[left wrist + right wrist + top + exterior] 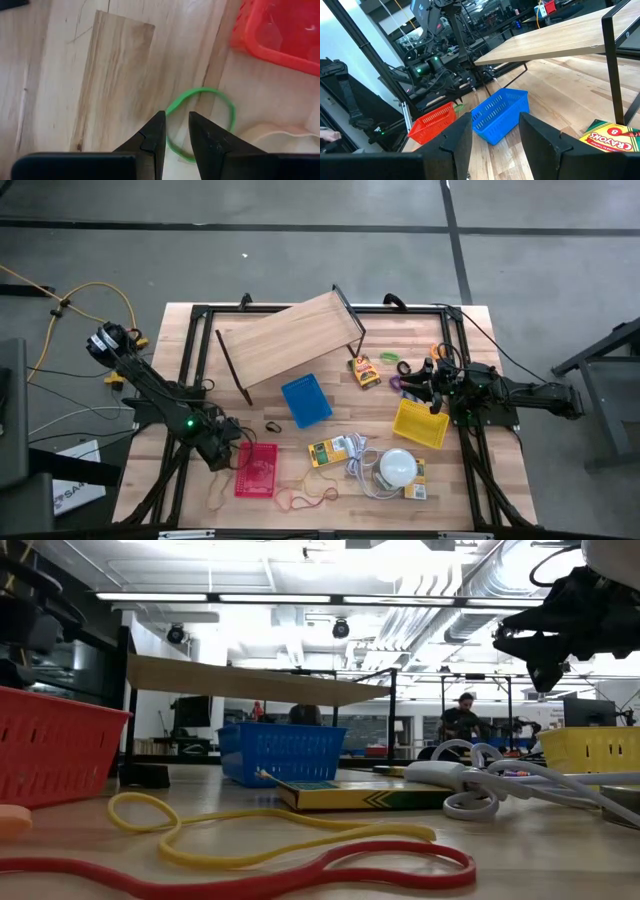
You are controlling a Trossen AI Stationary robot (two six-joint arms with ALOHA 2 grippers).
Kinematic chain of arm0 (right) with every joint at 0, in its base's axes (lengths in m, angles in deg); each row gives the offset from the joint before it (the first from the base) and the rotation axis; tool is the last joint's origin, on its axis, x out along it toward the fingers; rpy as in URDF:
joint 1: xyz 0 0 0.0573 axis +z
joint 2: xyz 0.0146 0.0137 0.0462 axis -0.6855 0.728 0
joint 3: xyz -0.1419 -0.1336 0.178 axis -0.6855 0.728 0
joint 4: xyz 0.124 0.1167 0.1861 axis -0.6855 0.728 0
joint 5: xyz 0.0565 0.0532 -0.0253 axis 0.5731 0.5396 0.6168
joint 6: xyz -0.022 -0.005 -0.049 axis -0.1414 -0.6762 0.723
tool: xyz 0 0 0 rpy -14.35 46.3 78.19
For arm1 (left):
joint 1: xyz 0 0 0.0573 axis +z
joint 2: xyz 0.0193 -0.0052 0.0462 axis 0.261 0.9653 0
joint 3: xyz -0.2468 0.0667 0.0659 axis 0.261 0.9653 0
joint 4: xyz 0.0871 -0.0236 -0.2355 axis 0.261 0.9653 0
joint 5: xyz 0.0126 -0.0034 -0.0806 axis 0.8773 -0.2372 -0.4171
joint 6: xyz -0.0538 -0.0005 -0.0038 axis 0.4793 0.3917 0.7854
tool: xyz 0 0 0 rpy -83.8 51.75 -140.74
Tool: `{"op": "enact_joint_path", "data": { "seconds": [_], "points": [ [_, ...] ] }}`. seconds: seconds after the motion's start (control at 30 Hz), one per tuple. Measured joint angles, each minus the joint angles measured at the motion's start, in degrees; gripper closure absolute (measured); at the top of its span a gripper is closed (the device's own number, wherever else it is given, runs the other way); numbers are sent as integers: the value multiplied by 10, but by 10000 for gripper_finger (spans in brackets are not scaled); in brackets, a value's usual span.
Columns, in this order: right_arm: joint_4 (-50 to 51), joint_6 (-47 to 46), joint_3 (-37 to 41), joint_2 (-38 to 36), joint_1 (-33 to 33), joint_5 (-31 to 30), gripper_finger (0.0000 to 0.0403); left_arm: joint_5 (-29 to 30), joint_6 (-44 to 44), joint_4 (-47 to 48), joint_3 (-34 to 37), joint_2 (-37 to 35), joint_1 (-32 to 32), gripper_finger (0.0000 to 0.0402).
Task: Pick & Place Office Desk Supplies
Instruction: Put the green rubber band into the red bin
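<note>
Green rubber band (200, 120) lies between the left gripper's (176, 131) slightly parted fingers beside the red plastic basket (280, 30); right gripper (495, 132) hovers partly open, empty

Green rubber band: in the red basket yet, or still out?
Out. The green rubber band lies on the table beside the red basket.

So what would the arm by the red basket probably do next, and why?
Probably dip and close: the left gripper hangs over the green rubber band with its fingers apart, straddling the band's edge. The band lies flat on the table beside the red basket, not yet pinched.
</note>
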Motion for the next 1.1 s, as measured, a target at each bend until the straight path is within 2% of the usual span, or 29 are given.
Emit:
{"op": "enact_joint_path", "data": {
  "seconds": [0.37,0.7,1.1],
  "points": [
    [0,0,0,0,0,0,253,-2,-2,-20,6,38,0,323],
    [0,0,0,0,0,0,253,-4,-2,-20,6,44,0,326],
    [0,0,0,0,0,0,253,-5,1,-17,6,44,0,398]
  ]
}}
